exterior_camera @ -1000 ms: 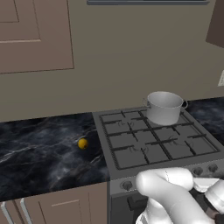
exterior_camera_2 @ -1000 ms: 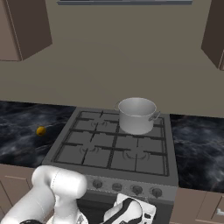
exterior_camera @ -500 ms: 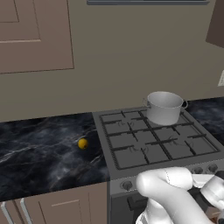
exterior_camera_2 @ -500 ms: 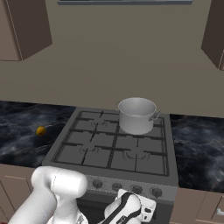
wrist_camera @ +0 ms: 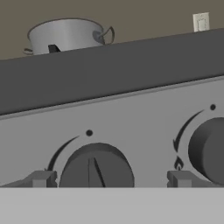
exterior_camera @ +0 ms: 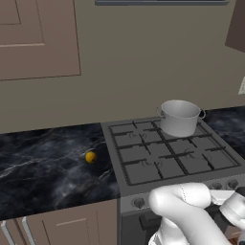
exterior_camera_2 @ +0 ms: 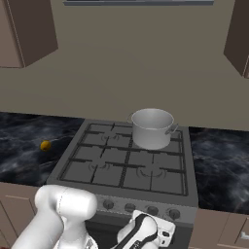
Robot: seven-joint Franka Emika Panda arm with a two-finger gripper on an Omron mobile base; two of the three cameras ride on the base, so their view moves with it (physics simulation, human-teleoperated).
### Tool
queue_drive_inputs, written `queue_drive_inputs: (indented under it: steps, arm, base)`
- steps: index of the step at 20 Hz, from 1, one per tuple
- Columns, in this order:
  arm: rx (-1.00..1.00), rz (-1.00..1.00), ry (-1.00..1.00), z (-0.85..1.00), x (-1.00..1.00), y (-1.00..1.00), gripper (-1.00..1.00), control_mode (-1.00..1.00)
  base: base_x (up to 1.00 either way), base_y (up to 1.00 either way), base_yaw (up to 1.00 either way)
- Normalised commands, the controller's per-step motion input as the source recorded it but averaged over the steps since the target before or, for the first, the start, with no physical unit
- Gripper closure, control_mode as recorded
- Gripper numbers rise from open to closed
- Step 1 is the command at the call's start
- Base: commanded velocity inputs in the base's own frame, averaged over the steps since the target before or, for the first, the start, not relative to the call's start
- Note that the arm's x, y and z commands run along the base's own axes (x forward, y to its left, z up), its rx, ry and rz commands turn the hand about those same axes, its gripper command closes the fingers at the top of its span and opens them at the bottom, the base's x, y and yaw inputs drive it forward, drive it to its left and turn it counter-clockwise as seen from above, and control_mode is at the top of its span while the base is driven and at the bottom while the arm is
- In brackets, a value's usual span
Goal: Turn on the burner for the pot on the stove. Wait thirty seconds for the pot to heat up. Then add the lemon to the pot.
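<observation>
The silver pot (exterior_camera: 179, 117) (exterior_camera_2: 152, 127) stands on a rear burner of the dark grey stove (exterior_camera: 165, 160) (exterior_camera_2: 129, 168); the burner beneath it is hidden. The yellow lemon (exterior_camera: 90, 156) (exterior_camera_2: 45, 145) lies on the black marble counter left of the stove. In the hand view my gripper (wrist_camera: 110, 178) is open and faces the stove's front panel. Its two fingertips (wrist_camera: 41, 178) stand either side of a round dark knob (wrist_camera: 96, 169), apart from it. The pot's top (wrist_camera: 65, 35) peeks over the stove edge there.
A second knob (wrist_camera: 208, 151) with a flame mark sits to the right on the panel. Several knobs (exterior_camera_2: 152, 210) run along the stove front. Brown wall cabinets (exterior_camera: 38, 38) hang above the counter (exterior_camera: 43, 172), and a wall outlet (wrist_camera: 201, 22) is behind the stove.
My hand has edged slightly closer to the knob row at the stove front. The pot and the lemon have not moved.
</observation>
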Motion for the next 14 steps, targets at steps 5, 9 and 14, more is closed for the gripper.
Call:
queue_drive_inputs:
  steps: [5,9,14]
  arm:
    - [0.0,0.0,0.0,0.0,0.0,-0.02,-1.0,-1.0]
    - [-0.04,0.0,0.0,-0.17,-0.05,0.0,-1.0,-1.0]
    - [0.0,0.0,0.0,-0.01,0.0,0.0,-1.0,-1.0]
  base:
    - [0.0,0.0,0.0]
    - [0.0,0.0,0.0]
    - [0.0,0.0,0.0]
